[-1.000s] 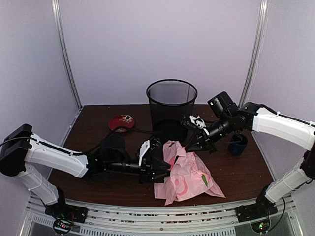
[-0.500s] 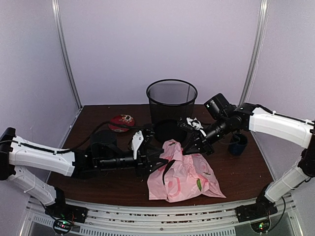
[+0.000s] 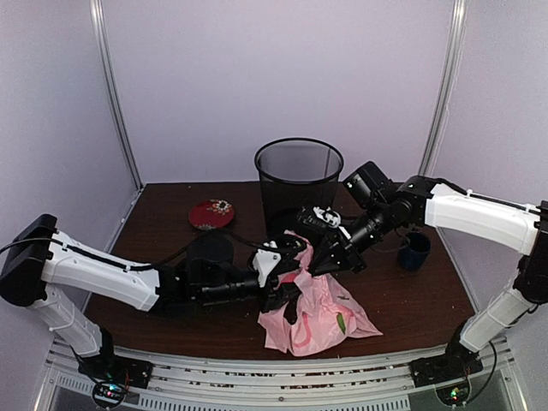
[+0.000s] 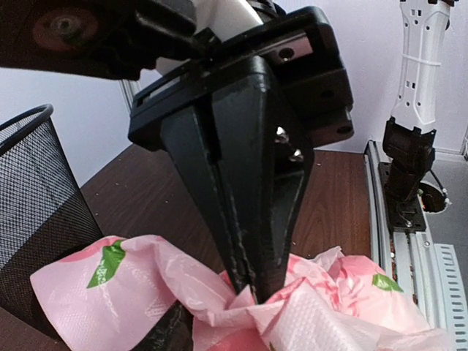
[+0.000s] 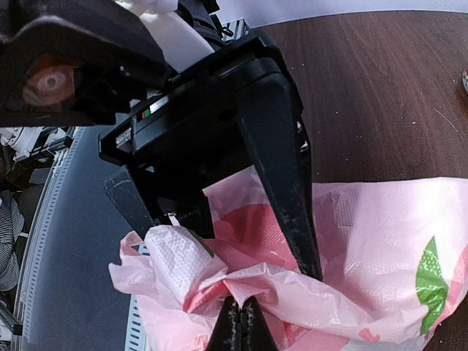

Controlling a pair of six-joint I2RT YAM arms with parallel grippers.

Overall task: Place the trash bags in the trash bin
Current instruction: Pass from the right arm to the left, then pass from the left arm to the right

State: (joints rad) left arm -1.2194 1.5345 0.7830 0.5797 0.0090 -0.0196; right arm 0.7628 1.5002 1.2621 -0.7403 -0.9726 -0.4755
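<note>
No text, label, brand, number or sign can be read in any view. The bag (image 3: 318,310) carries only pink round prints and green leaf shapes, and the red dish (image 3: 211,213) shows a small blurred pattern.

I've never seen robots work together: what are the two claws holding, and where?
Only one holds the pink trash bag so far: left gripper is still closing on it, and right gripper clamps a bunched fold of its film.

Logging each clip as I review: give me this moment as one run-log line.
left gripper: closing on trash bag | right gripper: shut on trash bag | bag: on table, in front of trash bin | bin: no bag inside
</note>
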